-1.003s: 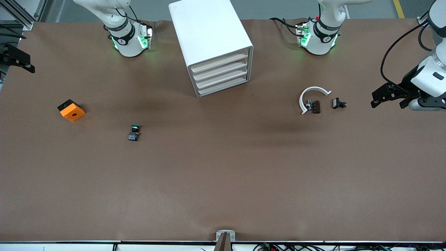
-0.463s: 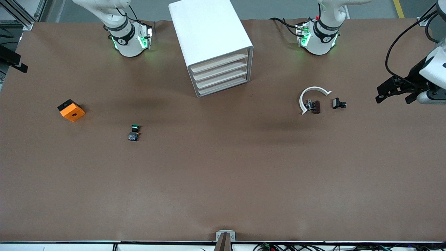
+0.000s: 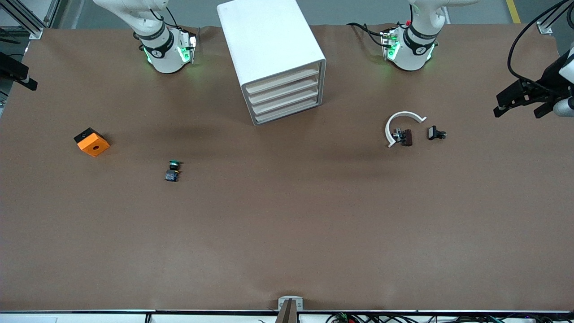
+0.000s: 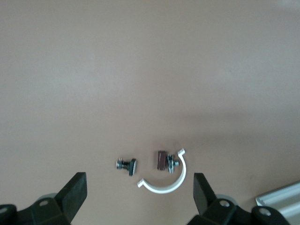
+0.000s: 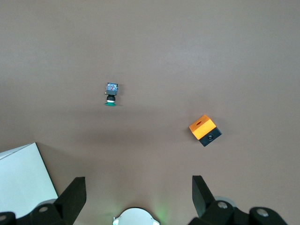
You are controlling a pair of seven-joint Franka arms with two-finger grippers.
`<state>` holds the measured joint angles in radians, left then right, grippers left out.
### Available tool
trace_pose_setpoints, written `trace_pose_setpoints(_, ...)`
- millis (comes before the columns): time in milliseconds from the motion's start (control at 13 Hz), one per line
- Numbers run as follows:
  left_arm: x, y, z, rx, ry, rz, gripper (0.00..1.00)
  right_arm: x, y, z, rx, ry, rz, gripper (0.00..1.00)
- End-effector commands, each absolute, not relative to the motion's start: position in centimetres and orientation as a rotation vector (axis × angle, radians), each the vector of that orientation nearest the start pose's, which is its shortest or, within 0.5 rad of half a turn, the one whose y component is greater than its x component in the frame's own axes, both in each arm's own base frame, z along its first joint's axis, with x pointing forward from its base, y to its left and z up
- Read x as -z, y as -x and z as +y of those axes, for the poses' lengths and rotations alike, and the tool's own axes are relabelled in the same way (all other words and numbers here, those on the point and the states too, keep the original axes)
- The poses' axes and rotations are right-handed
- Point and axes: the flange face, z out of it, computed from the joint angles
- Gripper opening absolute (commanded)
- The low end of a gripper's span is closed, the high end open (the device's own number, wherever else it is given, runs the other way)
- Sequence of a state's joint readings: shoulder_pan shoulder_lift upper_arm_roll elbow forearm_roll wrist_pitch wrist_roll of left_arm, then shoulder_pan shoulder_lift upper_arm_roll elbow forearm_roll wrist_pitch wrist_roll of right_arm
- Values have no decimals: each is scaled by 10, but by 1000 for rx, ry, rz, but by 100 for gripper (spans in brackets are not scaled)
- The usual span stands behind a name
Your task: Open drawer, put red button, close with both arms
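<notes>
The white cabinet [image 3: 269, 40] stands between the arm bases, and all four cream drawer fronts [image 3: 284, 96] sit flush and shut. The red button is not in view. A green-capped button [image 3: 172, 170] lies on the table and also shows in the right wrist view [image 5: 111, 93]. My left gripper [image 3: 516, 112] is open and empty, up in the air over the table's edge at the left arm's end; its wrist view [image 4: 139, 197] shows nothing between the fingers. My right gripper [image 3: 18, 76] is open and empty [image 5: 138, 197] over the table's edge at the right arm's end.
An orange cube with a hole [image 3: 92, 141] lies toward the right arm's end and shows in the right wrist view [image 5: 204, 130]. A white C-shaped clamp [image 3: 401, 121] with a brown piece [image 4: 161, 160] and a small black part [image 3: 436, 133] lie toward the left arm's end.
The left gripper has drawn back from the clamp toward the left arm's end of the table. The right gripper has slid further out past the table's edge. Nothing on the table moved.
</notes>
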<state>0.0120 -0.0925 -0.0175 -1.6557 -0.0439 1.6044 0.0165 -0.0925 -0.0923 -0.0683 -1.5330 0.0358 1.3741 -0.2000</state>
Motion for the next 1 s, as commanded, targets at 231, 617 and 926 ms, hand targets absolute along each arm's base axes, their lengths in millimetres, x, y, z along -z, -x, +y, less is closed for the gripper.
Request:
trace_pose_setpoints(231, -662, -519, -15, 19, 3162, 51, 100, -662, -489, -78, -123, 3092, -98, 100)
trace_pose_setpoints(617, -659, -522, -9, 10, 3164, 27, 100, -664, -491, -69, -123, 3169, -136, 100)
trace_pose_setpoints(926, -658, -523, -15, 7, 3164, 46, 100, -672, -490, -69, -56, 3119, 16, 100)
